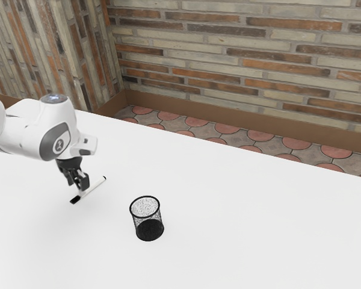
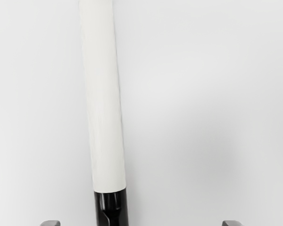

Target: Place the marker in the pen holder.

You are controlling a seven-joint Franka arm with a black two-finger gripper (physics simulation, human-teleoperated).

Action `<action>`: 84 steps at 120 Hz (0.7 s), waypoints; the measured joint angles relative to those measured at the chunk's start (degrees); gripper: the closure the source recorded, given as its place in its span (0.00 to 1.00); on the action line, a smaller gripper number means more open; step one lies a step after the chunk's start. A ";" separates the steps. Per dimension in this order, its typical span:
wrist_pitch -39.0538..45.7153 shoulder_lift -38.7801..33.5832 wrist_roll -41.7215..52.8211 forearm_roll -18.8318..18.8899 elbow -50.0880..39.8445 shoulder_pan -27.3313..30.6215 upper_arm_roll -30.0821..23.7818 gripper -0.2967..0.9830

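Gripper (image 1: 79,185): released, low over the table (image 1: 228,241); fingers (image 2: 50,223) spread wide, one to either side of the marker (image 2: 104,103), nothing clasped. The spread looks meant to straddle the barrel, so that closing would pinch it across its narrow width.

Marker: lying flat under the hand, out of the pen holder (image 1: 149,230). Its black end (image 2: 111,209) is close to the line between the fingertips, the white barrel running off from there. It sits nearer one fingertip than the other, so closing now would probably drag it sideways before both pads bear; a small shift to centre first seems wise. A hold near one end may also let the long part droop.

Farther out, toward the exterior view's right and nearer that camera: the holder, a dark mesh cup, upright, mouth up, apart from gripper and marker. Nothing seen blocks the way across; its raised rim is the obstacle. Marker likely needs lifting above it and tipping upright.

Well beyond the table: brick wall (image 1: 240,60), tiled floor (image 1: 216,140).
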 joint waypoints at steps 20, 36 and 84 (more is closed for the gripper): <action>3.29 2.27 2.90 -5.08 -0.49 2.01 0.06 0.53; 5.43 4.70 4.74 -7.96 -0.54 2.89 0.04 0.56; 8.92 6.59 8.59 -9.53 -0.12 4.19 0.02 0.65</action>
